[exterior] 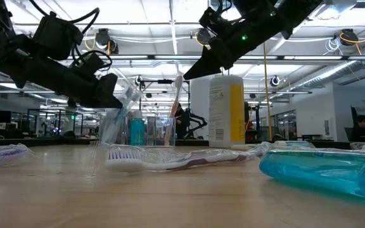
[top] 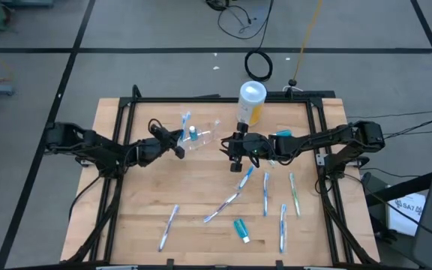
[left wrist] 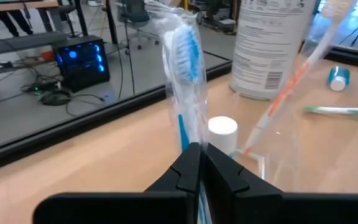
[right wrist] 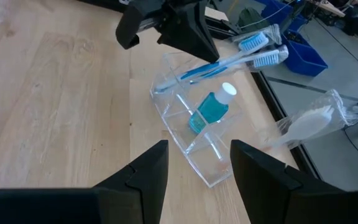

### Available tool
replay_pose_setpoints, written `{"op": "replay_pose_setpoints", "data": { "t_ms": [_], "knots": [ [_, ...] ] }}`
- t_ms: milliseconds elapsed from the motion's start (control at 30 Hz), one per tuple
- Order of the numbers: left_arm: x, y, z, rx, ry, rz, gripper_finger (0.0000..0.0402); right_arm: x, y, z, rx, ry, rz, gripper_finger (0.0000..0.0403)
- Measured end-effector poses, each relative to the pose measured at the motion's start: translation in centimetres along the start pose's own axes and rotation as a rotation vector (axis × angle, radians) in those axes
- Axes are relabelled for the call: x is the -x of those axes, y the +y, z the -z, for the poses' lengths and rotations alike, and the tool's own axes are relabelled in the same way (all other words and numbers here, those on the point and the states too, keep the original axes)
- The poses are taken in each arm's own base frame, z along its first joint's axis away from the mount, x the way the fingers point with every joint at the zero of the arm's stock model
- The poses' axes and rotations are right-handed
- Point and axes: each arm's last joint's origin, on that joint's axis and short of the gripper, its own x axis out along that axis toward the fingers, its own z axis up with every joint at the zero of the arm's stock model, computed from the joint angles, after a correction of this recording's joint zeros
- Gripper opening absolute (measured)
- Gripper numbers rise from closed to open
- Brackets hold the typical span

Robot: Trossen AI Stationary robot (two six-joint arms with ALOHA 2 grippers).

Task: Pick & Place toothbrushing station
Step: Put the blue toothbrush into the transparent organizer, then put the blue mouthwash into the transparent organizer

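Observation:
A clear plastic holder [right wrist: 194, 140] lies on the table at centre back [top: 203, 138]. It holds a teal bottle [right wrist: 211, 109], a wrapped white toothbrush [right wrist: 306, 122] and blue toothbrushes [right wrist: 257, 51]. My left gripper [top: 178, 144] is at the holder's left side, shut on a wrapped blue toothbrush [left wrist: 185, 53]. My right gripper [top: 235, 152] is open and empty, just right of the holder, its two fingers [right wrist: 143, 175] apart above the holder's near end. My left gripper pinches the wrapped blue toothbrush by its handle [left wrist: 190, 142] between its two shut fingers. It comes from the table's left, slanting down. The brush head [left wrist: 186, 43] points past the fingers over the holder. The handle's lower end shows below the fingers, in the holder.
A tall yellow canister with a white lid [top: 250, 103] stands just behind the right gripper. Several loose toothbrushes [top: 266, 192] and a teal tube [top: 241, 229] lie on the near right half of the table. Another teal tube [top: 283, 134] lies under the right arm.

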Motion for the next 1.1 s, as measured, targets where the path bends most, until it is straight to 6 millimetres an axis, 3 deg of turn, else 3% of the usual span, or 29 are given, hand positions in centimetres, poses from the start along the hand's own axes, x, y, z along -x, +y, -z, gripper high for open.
{"op": "replay_pose_setpoints", "data": {
  "t_ms": [300,600,800,1100],
  "knots": [
    [0.0,0.1,0.2,-0.025,0.017,-0.004,0.0032,0.0,0.0,0.0,0.007,0.003,-0.001,0.0164],
    [0.0,0.1,0.4,-0.043,0.036,-0.007,0.0124,0.0,-0.1,0.1,0.093,0.019,0.046,0.0164],
    [0.5,-0.2,-0.2,-0.038,0.014,0.018,0.0172,2.8,-1.0,-0.1,0.145,0.181,0.297,0.0164],
    [1.7,-0.5,-1.8,-0.017,-0.058,0.066,0.0184,7.1,-1.8,2.3,0.028,0.358,0.250,0.0164]
  ]
}}
